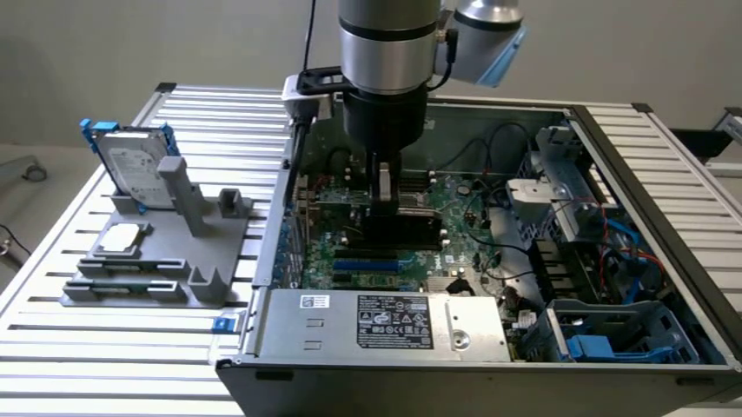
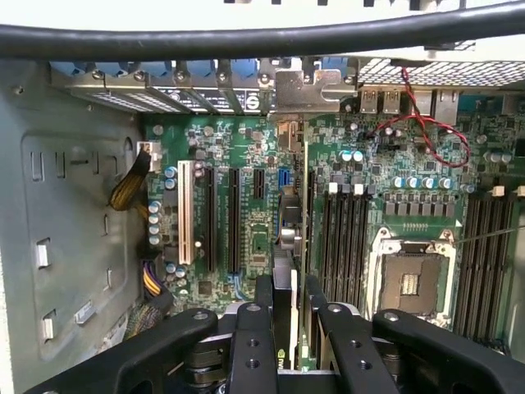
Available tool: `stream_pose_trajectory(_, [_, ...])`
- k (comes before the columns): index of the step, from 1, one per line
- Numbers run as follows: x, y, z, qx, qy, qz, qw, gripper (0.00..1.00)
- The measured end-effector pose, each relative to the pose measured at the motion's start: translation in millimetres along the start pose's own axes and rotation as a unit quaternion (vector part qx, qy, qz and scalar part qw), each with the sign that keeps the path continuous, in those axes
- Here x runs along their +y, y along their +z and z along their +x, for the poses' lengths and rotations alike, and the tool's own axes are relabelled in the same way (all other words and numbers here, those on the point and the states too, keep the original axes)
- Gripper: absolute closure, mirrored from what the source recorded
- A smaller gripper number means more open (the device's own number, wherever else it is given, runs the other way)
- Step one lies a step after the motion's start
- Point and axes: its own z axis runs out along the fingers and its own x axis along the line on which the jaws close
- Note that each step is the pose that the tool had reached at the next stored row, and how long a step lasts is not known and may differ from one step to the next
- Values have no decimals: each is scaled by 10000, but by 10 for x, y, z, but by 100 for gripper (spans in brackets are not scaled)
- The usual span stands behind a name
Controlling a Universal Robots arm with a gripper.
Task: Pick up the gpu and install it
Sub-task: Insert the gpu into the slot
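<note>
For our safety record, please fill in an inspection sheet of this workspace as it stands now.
Surface: slatted metal table, carrying an open case.
Job's things: gpu upright inside the case, over the board; seating not clear.
Clutter: grey stand with a hard drive, on the exterior view's left.
Hand: hand shut on the gpu.
Cables: black cable near the wrist; red wires on the board; blue cables in the case.
Surroundings: grey wall.

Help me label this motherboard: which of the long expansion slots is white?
The white slot at the end of the row, next to the bare case wall and farthest from the CPU socket; the other slots are black or blue.
</note>
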Motion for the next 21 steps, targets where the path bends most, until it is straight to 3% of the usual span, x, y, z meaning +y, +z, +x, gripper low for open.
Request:
stream_pose_trajectory(8, [26, 78, 25, -7, 29, -2, 10000, 74])
stream_pose_trajectory(14, [45, 113, 33, -39, 82, -1, 10000, 74])
stream_pose_trajectory(21, [55, 142, 58, -52, 135, -1, 9999, 74])
